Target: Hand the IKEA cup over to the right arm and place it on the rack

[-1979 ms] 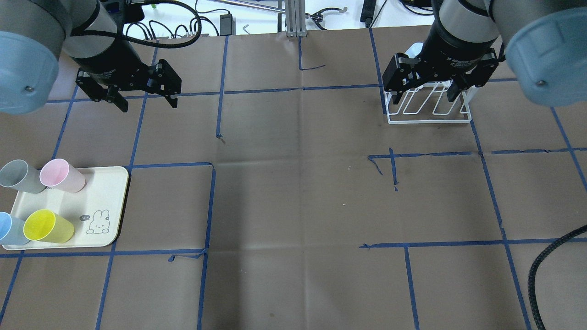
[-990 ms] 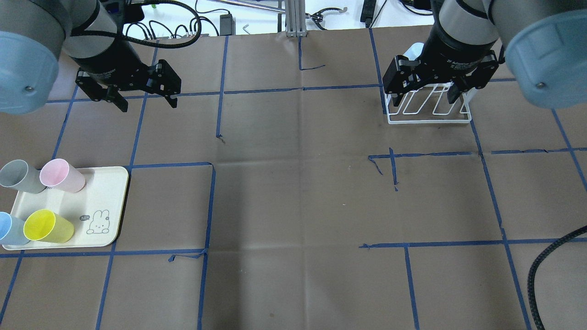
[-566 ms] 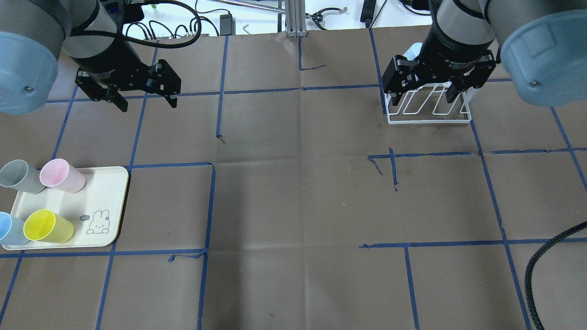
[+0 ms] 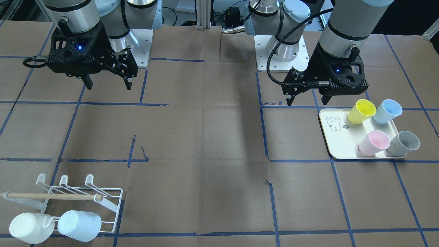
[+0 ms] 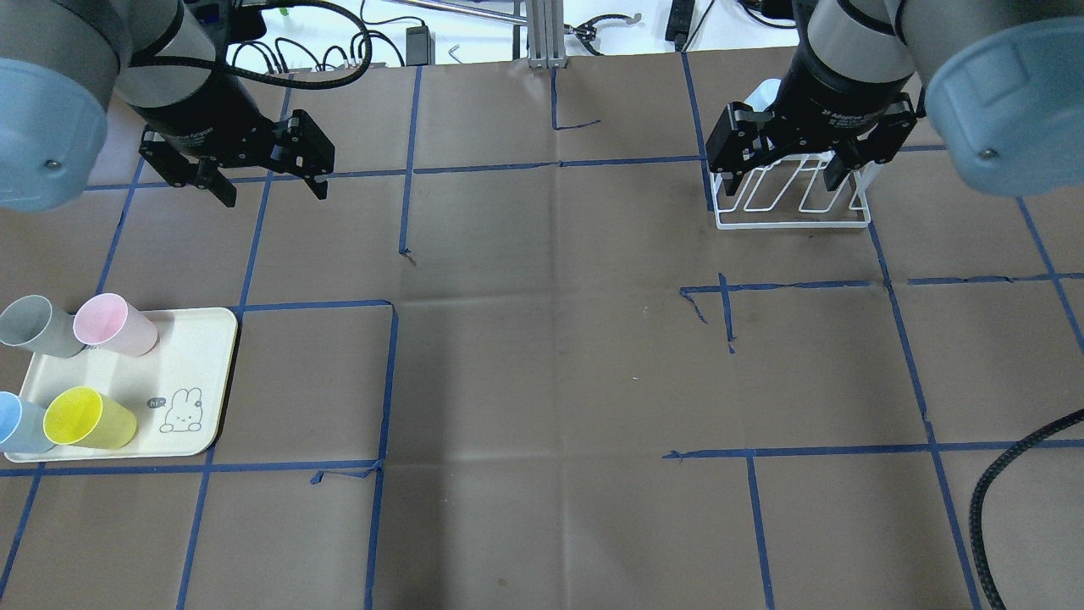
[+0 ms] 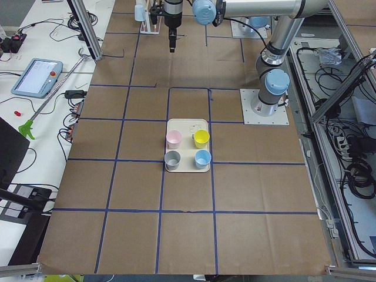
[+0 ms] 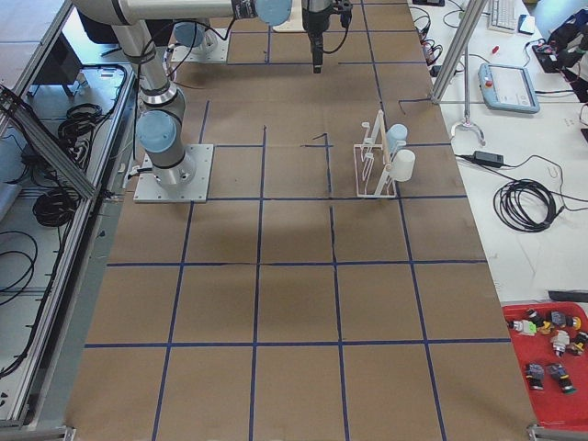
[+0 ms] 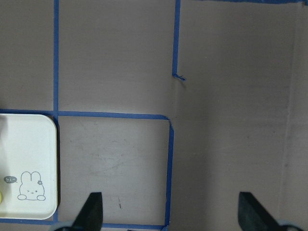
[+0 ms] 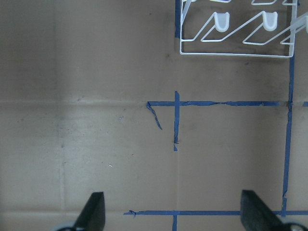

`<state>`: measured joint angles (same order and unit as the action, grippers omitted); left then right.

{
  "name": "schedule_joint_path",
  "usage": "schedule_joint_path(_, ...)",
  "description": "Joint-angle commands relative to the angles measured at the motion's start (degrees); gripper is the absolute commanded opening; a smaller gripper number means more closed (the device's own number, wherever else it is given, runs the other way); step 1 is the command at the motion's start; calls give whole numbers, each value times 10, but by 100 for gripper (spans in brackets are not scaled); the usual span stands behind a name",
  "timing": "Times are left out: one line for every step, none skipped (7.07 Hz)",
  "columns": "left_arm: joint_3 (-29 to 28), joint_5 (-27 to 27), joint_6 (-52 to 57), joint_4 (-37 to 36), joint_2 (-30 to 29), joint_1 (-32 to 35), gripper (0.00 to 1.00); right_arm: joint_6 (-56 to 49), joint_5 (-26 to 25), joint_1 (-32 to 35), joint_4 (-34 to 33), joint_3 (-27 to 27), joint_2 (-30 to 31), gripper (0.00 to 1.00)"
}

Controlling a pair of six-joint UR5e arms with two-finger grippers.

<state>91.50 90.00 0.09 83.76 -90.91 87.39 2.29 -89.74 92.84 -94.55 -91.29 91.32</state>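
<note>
"Since you have the wrist views, how do the left fingers (image 8: 92,214) stand?"

"Apart, nothing between them. Bare brown counter (image 8: 231,120) below. Corner of the cream tray (image 8: 29,159) shows at that view's edge, untouched."

"Right fingers (image 9: 95,212)?"

"Apart too, and empty, over a cross of blue tape (image 9: 176,120). The white wire rack (image 4: 89,179) just enters the top of that wrist view; from the front it sits well apart from them, on the operators' side."

"Cups?"

"Four on the tray, mouths up. Yellow cup (image 4: 360,111) and blue cup (image 4: 387,111) in the row nearer the robot; pink cup (image 4: 374,142) and grey cup (image 4: 404,143) in the other. None gripped. Cannot tell which one the task means."

"Anything on the rack?"

"White cup (image 4: 31,228) and pale blue cup (image 4: 79,224), side by side on the prong row away from the robot, lying on their sides. Wooden dowel (image 4: 51,196) runs across the wire frame."
</note>
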Motion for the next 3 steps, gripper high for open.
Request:
schedule_joint_path(0,0,0,0,0,1,99,0,0,1,-2,0,0,100)
schedule_joint_path(0,0,0,1,1,1,100,0,0,-1,-1,0,0,100)
schedule_joint_path(0,0,0,1,1,1,100,0,0,1,-1,0,0,100)
